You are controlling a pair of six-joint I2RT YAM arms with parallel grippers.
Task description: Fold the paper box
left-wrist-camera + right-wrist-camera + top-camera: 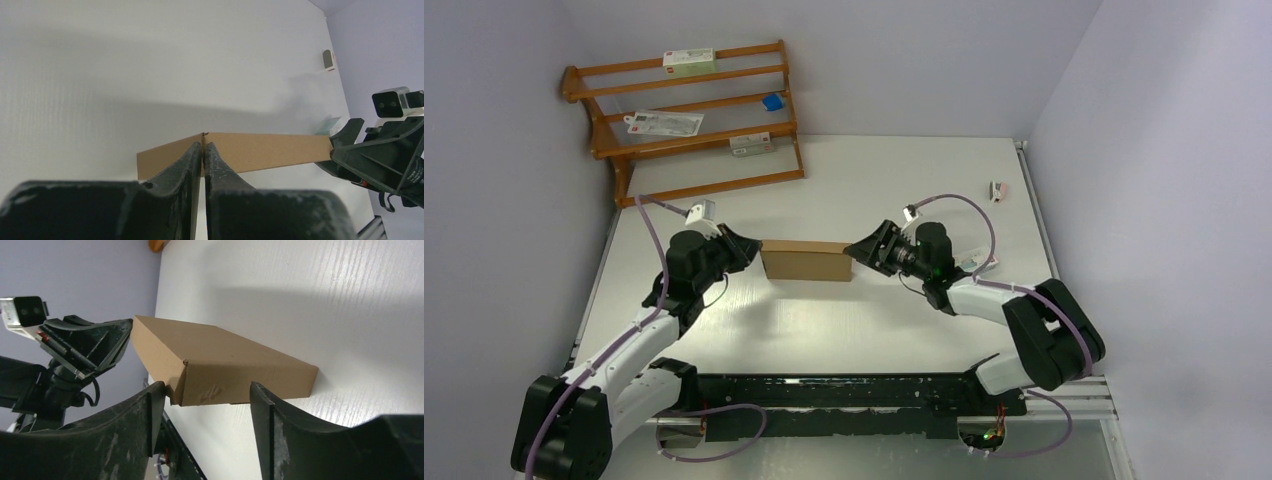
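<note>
Top external view has the paper box (804,262) tipped up on its edge, its broad face toward the front, between my two grippers. It looks nearly finished to me: the walls stand, the top panel is down, and no flap or tab lies spread beside it. At its right end, seen from my right wrist, a seam runs down the corner and the end face carries a small crease mark. I judge that end may still want pressing home. I cannot tell whether its tabs are fully tucked.

At the box's left end my left gripper (749,245) has its fingers brought together right at the top corner. A thin brown sliver shows between them in the left wrist view, so I take it they pinch a cardboard edge there. At the box's right end my right gripper (856,250) stands with its fingers spread apart, one at the near corner of the end face and the other in front of that face, holding nothing.

Both my forearms lean in toward the box, the right elbow folded out well to its right. Beyond the box's left end stands a wooden rack (694,120)
</note>
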